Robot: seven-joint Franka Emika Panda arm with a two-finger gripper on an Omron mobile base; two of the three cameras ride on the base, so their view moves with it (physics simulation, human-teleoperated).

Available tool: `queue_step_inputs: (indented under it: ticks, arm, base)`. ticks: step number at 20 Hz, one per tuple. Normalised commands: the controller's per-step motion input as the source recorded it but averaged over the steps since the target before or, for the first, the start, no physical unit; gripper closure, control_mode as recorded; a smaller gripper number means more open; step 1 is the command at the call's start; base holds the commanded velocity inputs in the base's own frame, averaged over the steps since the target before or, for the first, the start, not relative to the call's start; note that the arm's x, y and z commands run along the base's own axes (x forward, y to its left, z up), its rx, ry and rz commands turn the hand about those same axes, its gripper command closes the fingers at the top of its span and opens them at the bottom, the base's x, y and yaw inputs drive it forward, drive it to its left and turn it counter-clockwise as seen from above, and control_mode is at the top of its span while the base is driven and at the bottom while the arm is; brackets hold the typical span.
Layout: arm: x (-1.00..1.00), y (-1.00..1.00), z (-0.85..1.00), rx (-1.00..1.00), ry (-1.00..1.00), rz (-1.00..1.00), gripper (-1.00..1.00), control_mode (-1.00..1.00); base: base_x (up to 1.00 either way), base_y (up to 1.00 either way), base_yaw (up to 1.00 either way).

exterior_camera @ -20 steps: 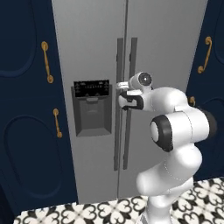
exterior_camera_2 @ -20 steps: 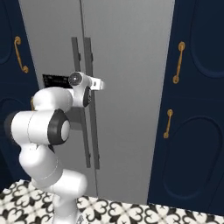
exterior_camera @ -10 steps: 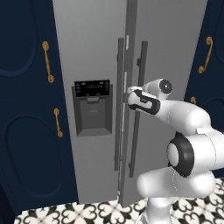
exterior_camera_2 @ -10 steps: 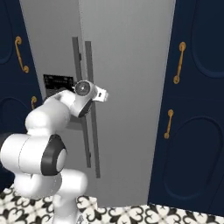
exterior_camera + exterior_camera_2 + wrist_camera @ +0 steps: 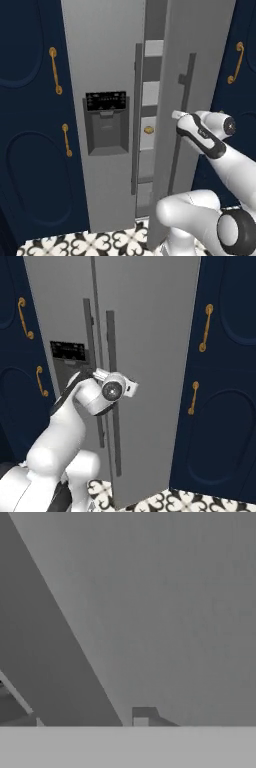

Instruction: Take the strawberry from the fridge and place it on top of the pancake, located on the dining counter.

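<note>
Plainly, the fridge (image 5: 105, 65) dominates the scene, a tall light-grey unit with a dark dispenser panel (image 5: 106, 101) set in its left door, well to the left of the fingers as the left base view sees them. Its right door (image 5: 192, 60) stands swung partly outward, and the gap beside the fingers shows grey inner shelves (image 5: 150, 125). Navy cabinets (image 5: 220, 381) with gold handles (image 5: 205, 327) flank the unit on both sides. The right door's long vertical handle (image 5: 181, 125) runs just beside the gripper (image 5: 176, 116), whose tips sit against the bar (too small and hidden to say whether they are spread or gripping it; I cannot tell). Deeper in than the fingertips, a small round golden-brown food item (image 5: 148, 130) rests on a shelf. No red berry can be made out in the gap.
</note>
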Motion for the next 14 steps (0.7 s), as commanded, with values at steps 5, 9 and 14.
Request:
queue_step_inputs:
  ticks: [5,9,14]
  arm:
    - [-0.87,-1.00,0.00,0.14,-0.01,0.00,1.00,-1.00]
    - [-0.79,-1.00,0.00,0.17,0.00,0.00,1.00,-1.00]
    - [-0.49,-1.00,-0.17,0.17,0.00,0.00,1.00,-1.00]
  base:
    - [0.00,0.00,0.00]
    - [0.00,0.00,0.00]
    - [0.00,0.00,0.00]
